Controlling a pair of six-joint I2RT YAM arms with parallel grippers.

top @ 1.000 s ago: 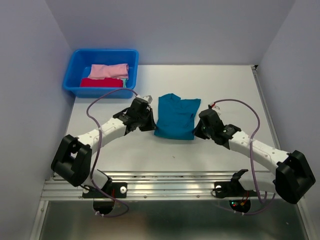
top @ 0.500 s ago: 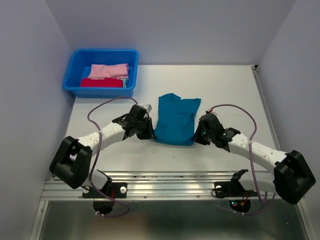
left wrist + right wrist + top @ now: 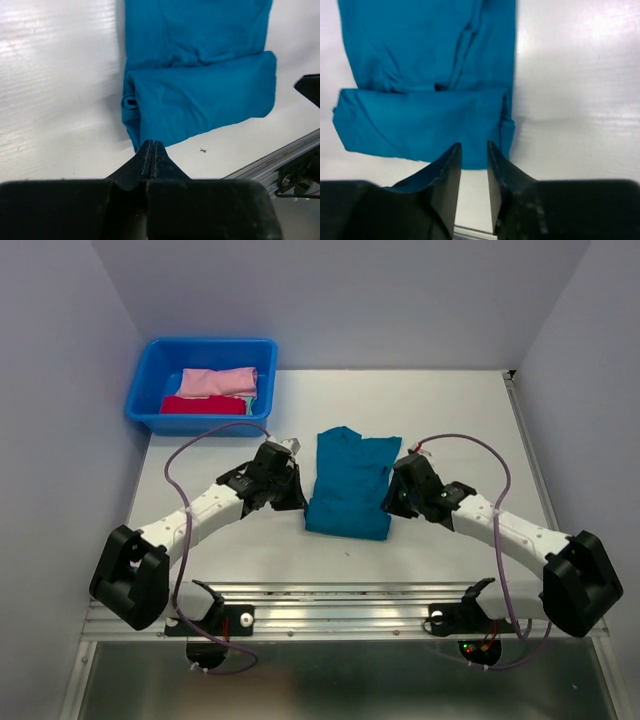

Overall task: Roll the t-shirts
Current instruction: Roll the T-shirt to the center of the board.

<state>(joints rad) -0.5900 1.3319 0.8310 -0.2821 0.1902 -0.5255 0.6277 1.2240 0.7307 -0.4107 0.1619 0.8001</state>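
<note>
The teal t-shirt (image 3: 348, 485) lies mid-frame on the worktop (image 3: 450, 410), its near hem rolled over one turn. My left end effector (image 3: 152, 145) is clenched at the rolled hem's left corner, and my right end effector (image 3: 474, 147) is parted at the other end. I should drive both ends evenly, keeping the turn tight and straight.

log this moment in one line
teal-blue soft cloth t-shirt: near hem rolled | left gripper: shut, by roll's left end | right gripper: open, by roll's right end | pink, red cloth bundles: in blue plastic tub
</note>
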